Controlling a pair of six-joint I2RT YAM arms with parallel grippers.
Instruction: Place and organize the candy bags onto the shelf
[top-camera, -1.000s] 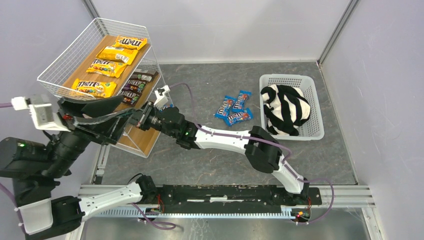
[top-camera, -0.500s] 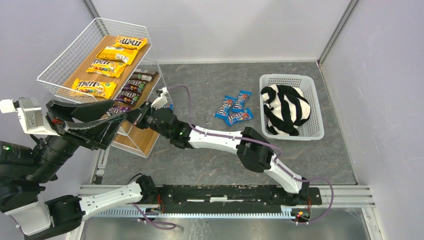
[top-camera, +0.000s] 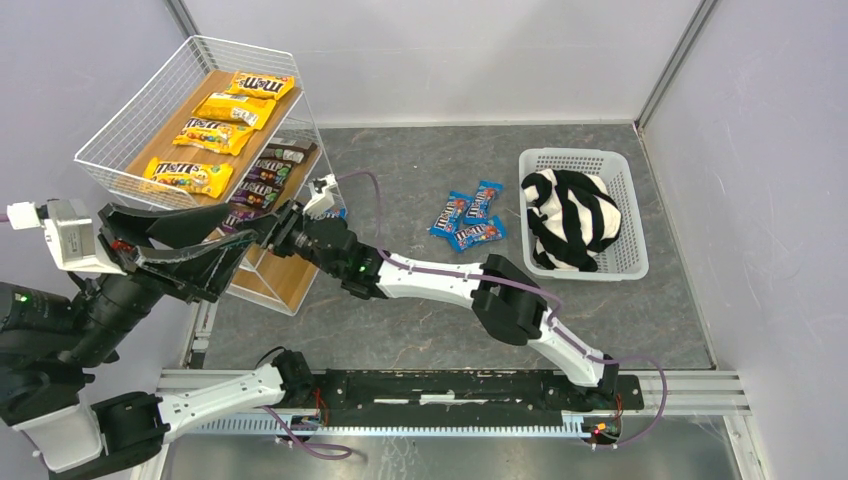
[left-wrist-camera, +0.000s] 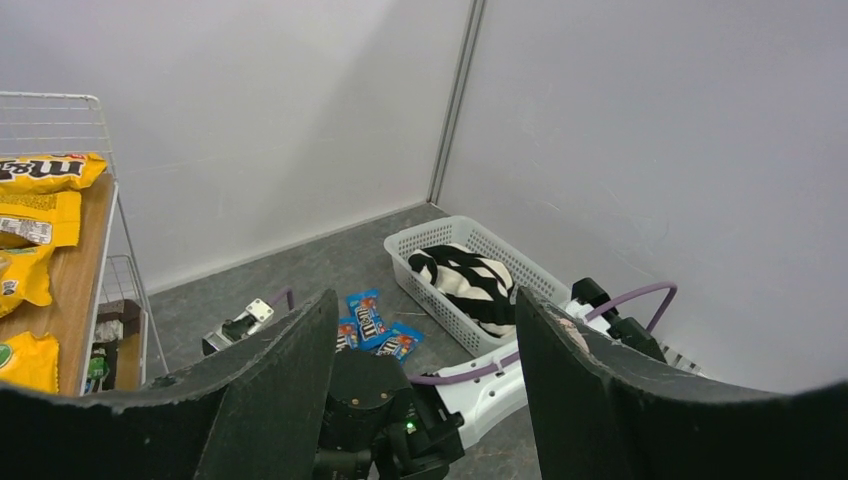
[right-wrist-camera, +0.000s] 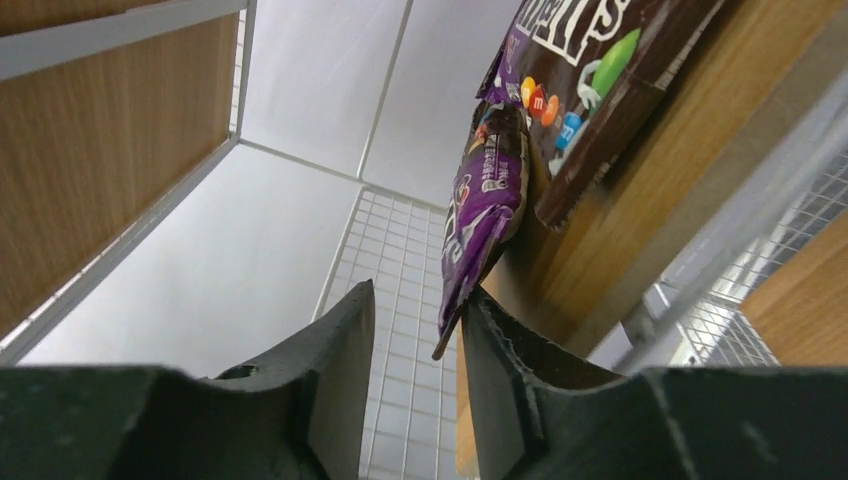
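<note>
Purple candy bag (right-wrist-camera: 487, 210) on shelf (right-wrist-camera: 640, 200) board, lower corner between right claw's (right-wrist-camera: 420, 300) parted fingers, left claw (left-wrist-camera: 423, 300) apart.

Right arm (top-camera: 430, 282) had white links, black joints, a purple cable (top-camera: 366, 176) along it. Left gripper (left-wrist-camera: 422, 300) had matte black fingers (left-wrist-camera: 270, 400).

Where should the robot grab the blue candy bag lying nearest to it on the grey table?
Probably from straight above, pinching across the narrow width of that small flat glossy blue candy packet. It lies flat on the grey table, so sideways gives no hold, and two more blue packets crowd its far side.
</note>
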